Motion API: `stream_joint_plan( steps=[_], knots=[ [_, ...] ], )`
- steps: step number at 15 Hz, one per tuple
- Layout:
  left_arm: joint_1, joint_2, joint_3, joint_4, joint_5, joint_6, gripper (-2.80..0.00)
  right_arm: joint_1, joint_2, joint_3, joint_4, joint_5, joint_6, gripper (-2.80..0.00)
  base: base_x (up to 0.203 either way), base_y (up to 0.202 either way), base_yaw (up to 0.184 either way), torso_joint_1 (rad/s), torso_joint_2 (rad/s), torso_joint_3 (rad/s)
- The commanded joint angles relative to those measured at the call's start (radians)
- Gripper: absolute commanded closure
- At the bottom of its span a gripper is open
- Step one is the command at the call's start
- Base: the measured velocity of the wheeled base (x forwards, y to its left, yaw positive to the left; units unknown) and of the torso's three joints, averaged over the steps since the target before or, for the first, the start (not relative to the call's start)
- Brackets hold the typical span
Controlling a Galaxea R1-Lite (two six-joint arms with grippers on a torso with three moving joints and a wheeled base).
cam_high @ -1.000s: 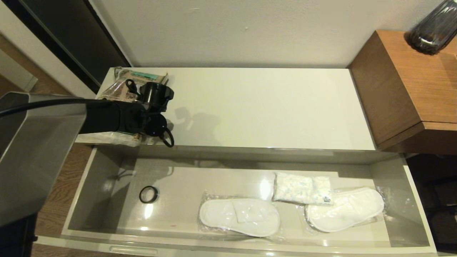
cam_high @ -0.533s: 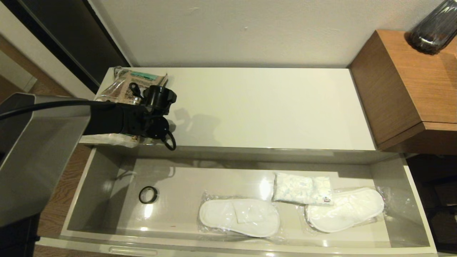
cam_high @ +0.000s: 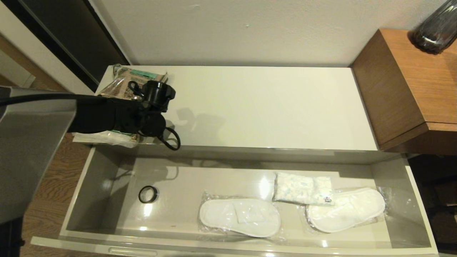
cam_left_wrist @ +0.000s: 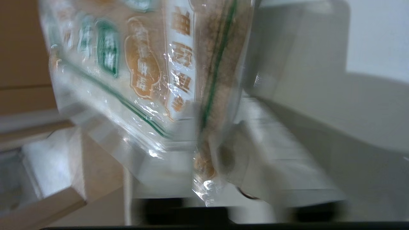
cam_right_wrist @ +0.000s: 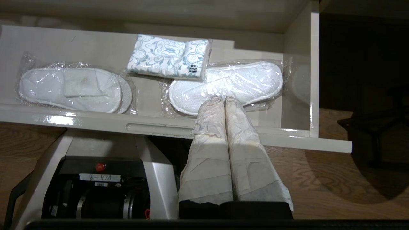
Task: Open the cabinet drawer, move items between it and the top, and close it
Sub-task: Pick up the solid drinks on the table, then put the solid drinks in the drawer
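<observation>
The cabinet drawer (cam_high: 89, 185) stands pulled out below the cream top (cam_high: 267, 107). The brown-and-green packet (cam_high: 123, 78) lies at the top's left end, its clear wrap hanging over the front edge. My left arm reaches across it. In the left wrist view the left gripper (cam_left_wrist: 207, 159) is shut on the packet (cam_left_wrist: 143, 64), pinching its edge. A black tape roll (cam_high: 148, 194) lies on the drawer floor at the left. The white soft pack (cam_high: 303, 192) lies right of centre. My right gripper (cam_right_wrist: 220, 100) is shut and empty, hovering at the drawer's front rim (cam_right_wrist: 159, 126).
Two white slippers in clear plastic (cam_high: 239, 216) (cam_high: 344, 208) lie in the drawer's front half. A taller brown wooden unit (cam_high: 410, 89) with a dark vase (cam_high: 435, 32) stands to the right of the cabinet. A wall runs behind.
My left wrist has shifted slightly to the right over the packet. The items in the drawer have not moved.
</observation>
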Motion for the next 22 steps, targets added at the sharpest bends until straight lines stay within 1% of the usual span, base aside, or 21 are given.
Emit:
stream_joint_plan(
  steps=[1, 7, 9, 11, 13, 16, 18, 20, 21, 22],
  knots=[
    [-0.017, -0.051, 0.014, -0.019, 0.015, -0.005, 0.0, 0.0, 0.001, 0.0, 0.0, 0.001, -0.001, 0.0, 0.0, 0.0, 0.0, 0.0, 0.0, 0.0],
    [-0.025, -0.06, 0.048, -0.024, 0.014, -0.017, 0.0, 0.0, 0.001, 0.0, 0.0, 0.001, -0.001, 0.0, 0.0, 0.0, 0.0, 0.0, 0.0, 0.0],
    [-0.027, -0.08, 0.056, -0.022, 0.0, -0.054, 0.0, 0.0, 0.001, 0.0, 0.001, 0.001, -0.001, 0.0, 0.0, 0.0, 0.0, 0.0, 0.0, 0.0],
    [-0.045, -0.151, 0.057, -0.009, -0.038, -0.067, 0.0, 0.0, 0.001, 0.0, 0.001, 0.001, -0.001, 0.0, 0.0, 0.0, 0.0, 0.0, 0.0, 0.0],
    [-0.083, -0.249, 0.074, 0.032, -0.056, -0.083, 0.0, 0.0, 0.001, 0.0, 0.0, 0.001, -0.001, 0.0, 0.0, 0.0, 0.0, 0.0, 0.0, 0.0],
    [-0.142, -0.384, 0.127, 0.12, -0.087, -0.14, 0.0, 0.0, 0.001, 0.0, 0.0, 0.001, -0.001, 0.0, 0.0, 0.0, 0.0, 0.0, 0.0, 0.0],
    [-0.173, -0.457, 0.162, 0.177, -0.096, -0.188, 0.0, 0.0, 0.001, 0.0, 0.0, 0.001, -0.001, 0.0, 0.0, 0.0, 0.0, 0.0, 0.0, 0.0],
    [-0.229, -0.552, 0.226, 0.251, -0.11, -0.262, 0.0, 0.0, 0.001, 0.0, 0.0, 0.001, -0.001, 0.0, 0.0, 0.0, 0.0, 0.0, 0.0, 0.0],
    [-0.25, -0.571, 0.249, 0.281, -0.121, -0.294, 0.0, 0.0, 0.001, 0.0, 0.0, 0.001, -0.001, 0.0, 0.0, 0.0, 0.0, 0.0, 0.0, 0.0],
    [-0.25, -0.571, 0.249, 0.282, -0.121, -0.295, 0.0, 0.0, 0.001, 0.0, 0.0, 0.001, -0.001, 0.0, 0.0, 0.0, 0.0, 0.0, 0.0, 0.0]
  ],
)
